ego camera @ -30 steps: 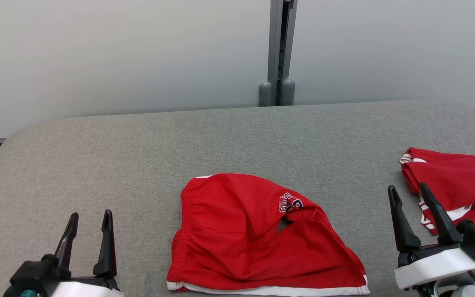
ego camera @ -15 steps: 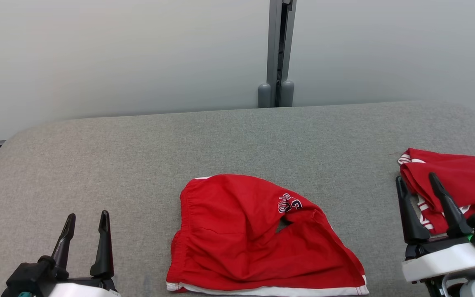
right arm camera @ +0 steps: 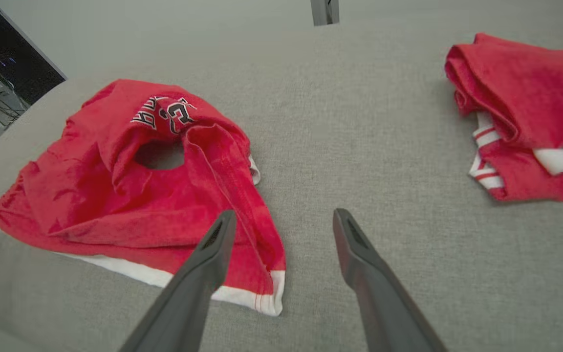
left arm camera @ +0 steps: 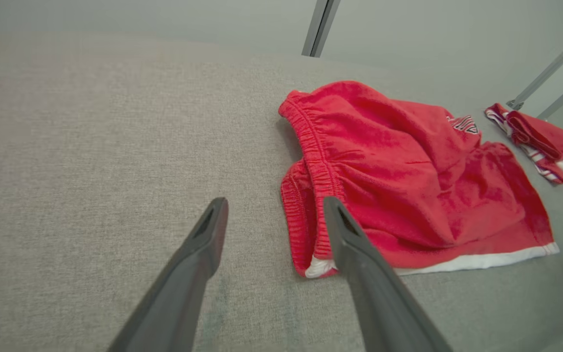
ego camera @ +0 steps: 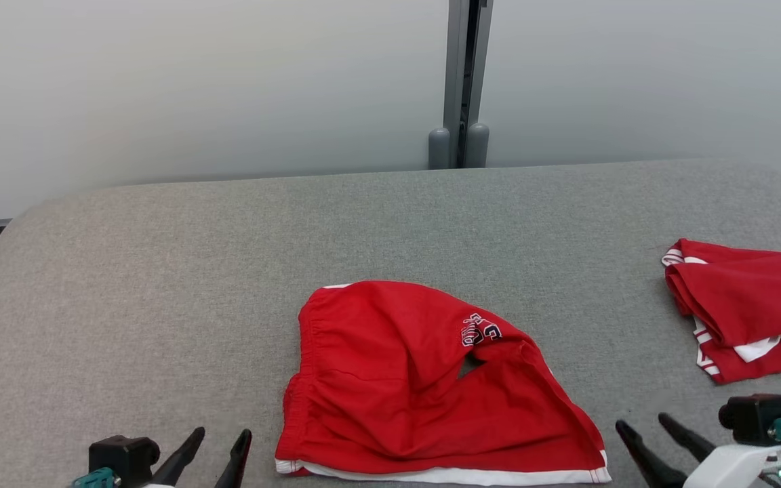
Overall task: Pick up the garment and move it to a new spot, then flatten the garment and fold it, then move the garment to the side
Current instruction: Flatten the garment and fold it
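The garment [ego camera: 404,379] is a pair of red shorts with a white hem and a small printed logo. It lies rumpled and partly doubled over at the near middle of the grey table [ego camera: 160,271]. My left gripper [ego camera: 223,432] stands open just left of its waistband corner, touching nothing. The left wrist view shows the left gripper's right finger overlapping that corner of the garment [left arm camera: 408,171]. At the hem's right corner my right gripper [ego camera: 643,421] is also open and empty. In the right wrist view the right gripper [right arm camera: 284,213] hovers over the corner of the garment [right arm camera: 115,195].
A second red garment [ego camera: 750,298] with white stripes lies folded at the table's right edge, also seen in the wrist views [left arm camera: 540,137] [right arm camera: 530,98]. A grey post [ego camera: 462,81] rises behind the table against a pale wall. Bare cloth surface spreads to the left and back.
Both grippers have sunk toward the near edge and swung in toward the shorts. The right one has left the folded garment's side. The camera shifted slightly.
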Available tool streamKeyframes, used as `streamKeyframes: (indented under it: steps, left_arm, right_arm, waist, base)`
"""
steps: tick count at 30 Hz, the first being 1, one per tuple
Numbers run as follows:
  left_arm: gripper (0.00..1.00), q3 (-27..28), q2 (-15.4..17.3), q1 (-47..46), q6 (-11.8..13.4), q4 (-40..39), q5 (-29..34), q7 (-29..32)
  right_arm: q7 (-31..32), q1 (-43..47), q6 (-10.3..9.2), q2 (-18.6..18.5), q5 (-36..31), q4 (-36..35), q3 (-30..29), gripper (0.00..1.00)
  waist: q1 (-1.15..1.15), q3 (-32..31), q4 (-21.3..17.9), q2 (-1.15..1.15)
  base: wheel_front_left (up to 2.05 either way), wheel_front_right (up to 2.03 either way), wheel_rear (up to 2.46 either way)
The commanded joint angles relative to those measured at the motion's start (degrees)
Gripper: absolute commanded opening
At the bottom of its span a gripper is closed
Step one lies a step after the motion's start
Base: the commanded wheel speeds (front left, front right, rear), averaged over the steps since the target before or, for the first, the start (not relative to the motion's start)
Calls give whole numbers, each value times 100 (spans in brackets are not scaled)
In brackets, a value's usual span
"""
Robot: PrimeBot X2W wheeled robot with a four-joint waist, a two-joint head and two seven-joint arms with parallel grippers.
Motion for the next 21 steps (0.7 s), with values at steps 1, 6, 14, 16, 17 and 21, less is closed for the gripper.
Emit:
streamKeyframes:
  steps: [1,6,14,16,17,21]
  left_arm:
    - [100,-27,63,53,-27,-49,-59,104]
    - [100,-250,116,63,-115,-14,-219,675]
    - [100,-543,232,-302,-225,471,-170,1087]
    - [100,-620,254,-433,-283,622,-120,1062]
    - [100,-657,242,-494,-324,689,-128,1041]
    - [100,-805,246,-728,-402,948,-160,990]
  right_arm:
    - [203,81,1,-30,121,24,13,100]
    - [907,164,2,84,393,66,144,100]
    - [1126,-27,2,287,262,301,319,100]
    - [1137,-103,2,307,191,345,337,100]
    - [1137,-138,2,321,159,379,333,100]
    - [1203,-234,2,395,67,521,309,100]
  waist:
    - [0,34,1,0]
    - [0,137,-20,0]
    - [0,235,-47,0]
    - [0,276,-64,0]
    - [0,298,-70,0]
    - [0,385,-83,0]
  base:
    - [0,0,0]
    - [0,0,0]
    - [0,0,0]
    - [0,0,0]
    - [0,0,0]
    - [0,0,0]
